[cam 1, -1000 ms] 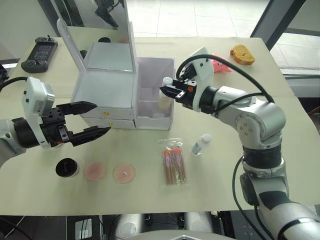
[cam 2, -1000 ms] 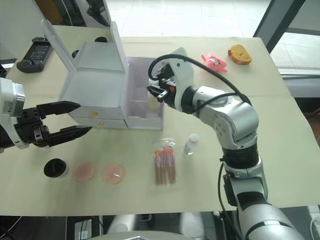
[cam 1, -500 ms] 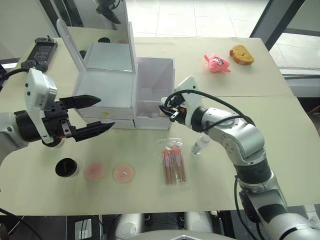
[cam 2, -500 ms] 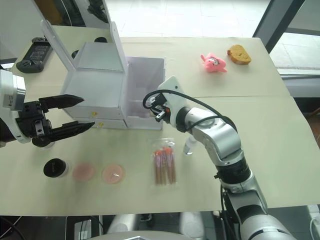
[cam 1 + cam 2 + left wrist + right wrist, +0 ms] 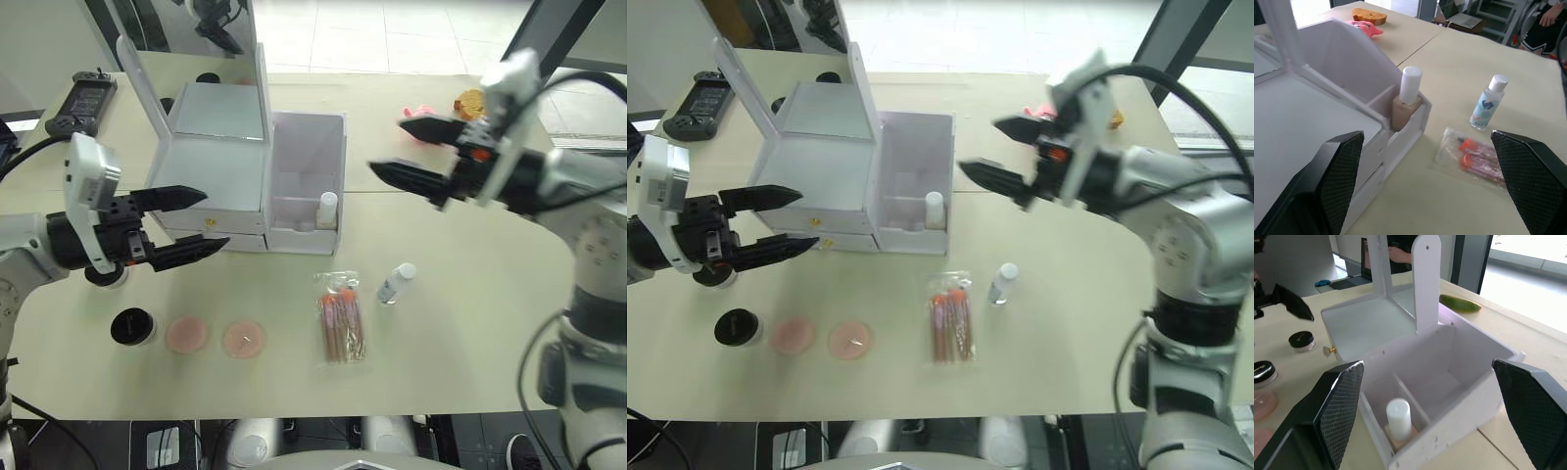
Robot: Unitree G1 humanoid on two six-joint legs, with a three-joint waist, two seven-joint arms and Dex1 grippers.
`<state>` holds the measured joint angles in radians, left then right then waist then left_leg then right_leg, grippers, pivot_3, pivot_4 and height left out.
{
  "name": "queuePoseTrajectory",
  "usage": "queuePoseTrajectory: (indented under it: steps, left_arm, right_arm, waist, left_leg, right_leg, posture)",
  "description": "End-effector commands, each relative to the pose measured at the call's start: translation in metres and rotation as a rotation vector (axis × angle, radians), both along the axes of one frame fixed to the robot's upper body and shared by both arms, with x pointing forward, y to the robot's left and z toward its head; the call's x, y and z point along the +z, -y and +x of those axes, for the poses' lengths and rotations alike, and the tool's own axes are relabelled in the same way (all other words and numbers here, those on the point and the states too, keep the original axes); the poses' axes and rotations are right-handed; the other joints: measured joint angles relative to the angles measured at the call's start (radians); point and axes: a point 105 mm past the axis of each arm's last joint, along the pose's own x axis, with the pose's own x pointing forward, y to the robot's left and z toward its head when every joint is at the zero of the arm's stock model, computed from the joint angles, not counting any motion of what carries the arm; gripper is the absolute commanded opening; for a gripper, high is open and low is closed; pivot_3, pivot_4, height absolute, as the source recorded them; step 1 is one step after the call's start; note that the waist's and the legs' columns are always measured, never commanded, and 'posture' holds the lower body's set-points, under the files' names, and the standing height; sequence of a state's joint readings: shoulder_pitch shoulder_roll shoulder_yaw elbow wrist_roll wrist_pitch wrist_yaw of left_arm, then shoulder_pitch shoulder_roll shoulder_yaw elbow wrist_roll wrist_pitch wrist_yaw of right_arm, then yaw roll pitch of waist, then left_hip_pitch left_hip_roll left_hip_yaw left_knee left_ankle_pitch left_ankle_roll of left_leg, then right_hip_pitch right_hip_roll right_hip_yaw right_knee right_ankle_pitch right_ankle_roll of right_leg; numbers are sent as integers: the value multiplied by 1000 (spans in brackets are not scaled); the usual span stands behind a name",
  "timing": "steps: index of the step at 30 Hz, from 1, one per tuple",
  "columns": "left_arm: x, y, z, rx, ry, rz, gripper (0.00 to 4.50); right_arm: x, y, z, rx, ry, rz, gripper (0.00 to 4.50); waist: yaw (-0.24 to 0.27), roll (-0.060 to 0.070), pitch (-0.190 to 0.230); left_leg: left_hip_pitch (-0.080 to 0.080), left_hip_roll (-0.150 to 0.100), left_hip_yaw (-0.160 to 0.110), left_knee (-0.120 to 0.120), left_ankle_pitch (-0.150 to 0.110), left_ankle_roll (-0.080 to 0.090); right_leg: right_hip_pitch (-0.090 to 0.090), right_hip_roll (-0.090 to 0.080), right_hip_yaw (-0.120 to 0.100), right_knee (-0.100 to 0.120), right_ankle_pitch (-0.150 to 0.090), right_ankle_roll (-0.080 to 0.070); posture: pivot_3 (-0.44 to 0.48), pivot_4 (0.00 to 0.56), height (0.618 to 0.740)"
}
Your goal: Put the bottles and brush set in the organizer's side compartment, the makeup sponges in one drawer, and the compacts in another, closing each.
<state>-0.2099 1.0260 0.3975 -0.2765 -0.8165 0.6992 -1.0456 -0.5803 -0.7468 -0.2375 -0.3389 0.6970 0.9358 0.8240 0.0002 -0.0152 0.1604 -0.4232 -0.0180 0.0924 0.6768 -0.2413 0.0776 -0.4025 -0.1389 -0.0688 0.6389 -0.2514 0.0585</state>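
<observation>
Half a second ago the right gripper [image 5: 412,152] was down at the front of the side compartment [image 5: 306,186] with the taller bottle [image 5: 326,210]; it has since let go and pulled back, hanging well above the table [image 5: 490,323] with its fingers spread wide and empty, and the beige bottle stands upright in the compartment's front slot. The left gripper [image 5: 201,218] has barely shifted, hovering in front of the organizer [image 5: 220,166] with its fingers apart and nothing between them. The shorter bottle [image 5: 395,283] stays on the table just beside the brush set [image 5: 339,318], both in front of the organizer. The two makeup sponges [image 5: 214,336] lie side by side near the table's front edge, one compact [image 5: 130,326] to their left; the second compact [image 5: 1301,340] is largely hidden behind the left gripper in the head views. Both drawers [image 5: 214,233] look shut, and their gold knobs can be seen beside the left fingertips
</observation>
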Motion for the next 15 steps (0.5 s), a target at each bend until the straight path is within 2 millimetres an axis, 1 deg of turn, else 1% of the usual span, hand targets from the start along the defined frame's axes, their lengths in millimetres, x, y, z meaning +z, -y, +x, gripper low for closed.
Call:
queuePoseTrajectory:
  steps: [1,2,4,5,6,7,8,9,10,12,13,15]
  left_arm:
    - [-1,-61,4,193,15,-12,4500]
    - [-3,-81,4,263,15,-37,4500]
    - [-7,-115,1,368,23,-55,4500]
    - [-12,-138,-2,452,23,-56,4500]
    - [-19,-163,-5,550,23,-38,4500]
    - [-22,-189,-11,650,26,-46,4500]
    - [-22,-208,-17,727,34,-66,4500]
    - [-22,-222,-23,785,46,-71,4500]
    - [-23,-232,-29,817,49,-66,4500]
    - [-26,-242,-37,849,47,-53,4500]
    - [-28,-245,-39,858,45,-45,4500]
    - [-27,-252,-42,889,61,-75,4500]
  right_arm:
    - [-12,61,-1,-141,36,-28,4466]
    - [-15,83,0,-209,37,-21,4466]
    - [-18,117,3,-320,53,4,4466]
    - [-21,139,4,-392,57,15,4466]
    - [-28,159,5,-465,54,12,4466]
    - [-39,178,4,-529,65,-61,4466]
    - [-50,190,2,-565,56,-105,4466]
    - [-56,199,2,-592,49,-110,4466]
    - [-61,206,1,-619,48,-105,4466]
    - [-70,212,1,-635,33,-97,4466]
    - [-76,215,1,-639,24,-123,4466]
    - [-82,214,2,-628,25,-160,4466]
  waist:
    - [-1,0,0]
    - [-4,0,0]
    - [-12,0,0]
    - [-14,0,0]
    - [-15,0,0]
    - [-15,0,0]
    - [-15,0,0]
    - [-15,-1,0]
    - [-15,-1,0]
    - [-17,-1,0]
    - [-17,-1,0]
    - [-15,-1,0]
  left_leg:
    - [0,0,1,0,0,0]
    - [0,0,1,0,-1,1]
    - [0,1,3,0,-1,2]
    - [0,1,3,0,-1,2]
    - [0,1,3,0,-1,2]
    - [1,1,3,0,-1,2]
    - [1,2,3,-1,-1,2]
    - [1,2,3,-1,-1,2]
    - [1,2,3,-1,-1,2]
    - [1,2,4,-1,-2,2]
    - [1,2,5,-1,-2,3]
    - [1,1,4,-1,-3,3]
  right_leg:
    - [0,0,0,-1,0,0]
    - [-1,0,1,-4,0,0]
    - [-1,0,2,-7,0,-1]
    - [-2,0,2,-7,0,-1]
    - [-2,0,2,-7,0,-1]
    - [-1,0,2,-7,0,-1]
    - [-1,0,2,-7,0,-1]
    - [-2,0,2,-7,0,-1]
    - [-2,0,1,-7,0,-1]
    - [-2,-2,1,-8,0,-1]
    - [-2,-6,1,-7,0,0]
    - [-2,-9,1,-7,0,0]
  posture:
    - [0,150,737]
    - [0,150,737]
    - [0,150,737]
    - [0,150,737]
    - [0,150,737]
    - [0,150,737]
    - [0,150,737]
    - [0,150,737]
    - [0,150,737]
    - [0,150,737]
    - [0,150,737]
    - [0,150,737]
